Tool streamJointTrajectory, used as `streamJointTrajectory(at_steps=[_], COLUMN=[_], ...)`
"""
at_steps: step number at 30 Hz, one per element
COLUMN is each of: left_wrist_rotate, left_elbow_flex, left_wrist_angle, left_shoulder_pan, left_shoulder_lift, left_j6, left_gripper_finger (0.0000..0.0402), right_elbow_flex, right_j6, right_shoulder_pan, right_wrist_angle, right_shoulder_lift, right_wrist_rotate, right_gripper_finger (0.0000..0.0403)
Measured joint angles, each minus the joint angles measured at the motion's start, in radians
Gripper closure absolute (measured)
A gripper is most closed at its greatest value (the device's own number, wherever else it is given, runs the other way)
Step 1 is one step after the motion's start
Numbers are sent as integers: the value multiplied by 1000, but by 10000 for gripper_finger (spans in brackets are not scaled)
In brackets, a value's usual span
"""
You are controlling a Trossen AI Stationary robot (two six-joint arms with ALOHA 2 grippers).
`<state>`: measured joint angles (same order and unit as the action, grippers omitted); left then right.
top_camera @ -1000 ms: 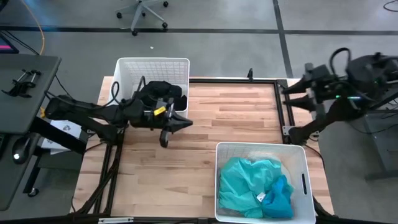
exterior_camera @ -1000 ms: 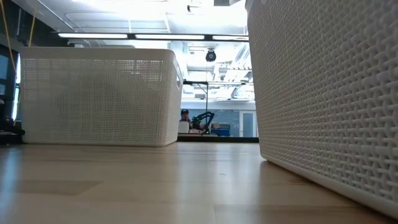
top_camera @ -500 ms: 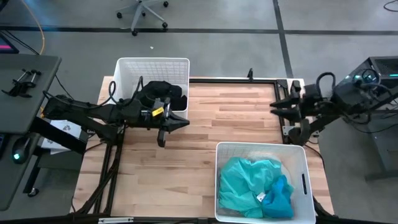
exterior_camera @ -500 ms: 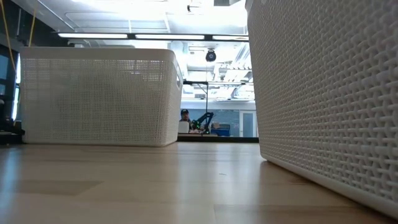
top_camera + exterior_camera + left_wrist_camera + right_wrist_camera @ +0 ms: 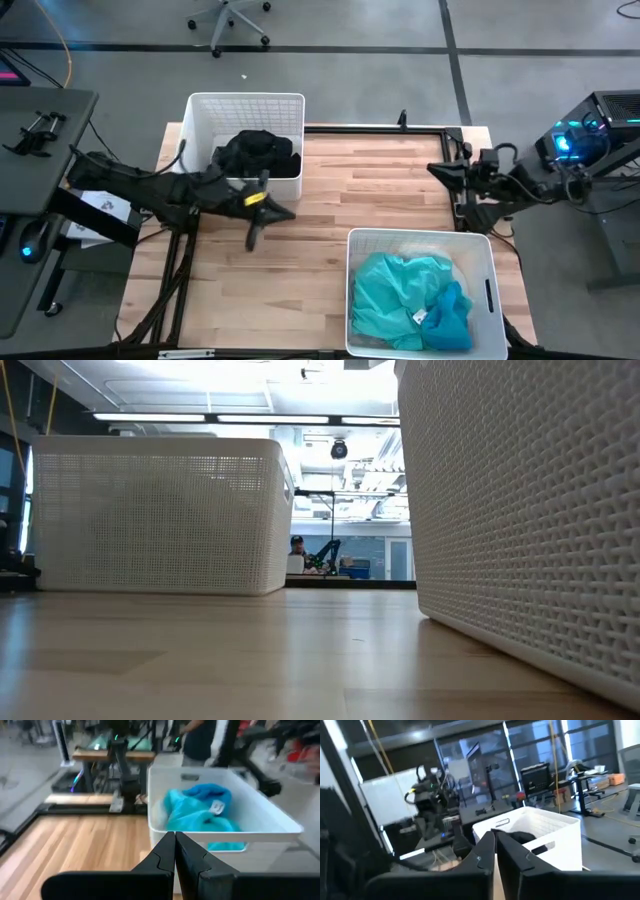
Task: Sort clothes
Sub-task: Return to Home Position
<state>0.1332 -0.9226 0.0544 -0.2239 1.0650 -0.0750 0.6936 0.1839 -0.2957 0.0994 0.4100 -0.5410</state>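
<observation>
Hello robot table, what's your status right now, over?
Left end effector shut, empty, over bare wood. Right end effector shut, empty, at table's right edge. Dark clothes in far bin, turquoise and blue clothes in near bin. Nothing in the way.

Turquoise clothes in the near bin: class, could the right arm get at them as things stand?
Probably yes. The turquoise clothes lie uncovered in the open-topped bin, and the right gripper, shut and empty, sits just beyond it with nothing between.
</observation>
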Motion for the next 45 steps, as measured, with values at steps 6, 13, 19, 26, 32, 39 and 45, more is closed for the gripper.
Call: streamJointTrajectory(at_steps=[6,13,19,26,32,39,45], left_wrist_rotate=[48,91,91,90,89,95,53], left_elbow_flex=[256,448,568,773,862,890,896], left_wrist_angle=[-76,-83,-100,-323,-454,-482,-454], left_shoulder_pan=[-11,18,34,34,34,34,32], left_shoulder_lift=[-254,-537,-683,-765,-781,-779,-778], left_j6=[-73,-62,-76,-106,-66,1,25], left_gripper_finger=[401,401,401,401,401,401,401], right_elbow_flex=[-126,-186,-188,-188,-187,-187,-187], right_j6=[46,65,70,46,10,-25,21], right_shoulder_pan=[42,74,98,102,102,102,102], right_wrist_angle=[-76,-77,-61,-56,3,35,24], right_shoulder_lift=[-107,-172,-183,-183,-179,-134,-63], right_wrist_rotate=[28,40,41,41,45,80,195], right_gripper_finger=[401,402,403,403,403,403,403])
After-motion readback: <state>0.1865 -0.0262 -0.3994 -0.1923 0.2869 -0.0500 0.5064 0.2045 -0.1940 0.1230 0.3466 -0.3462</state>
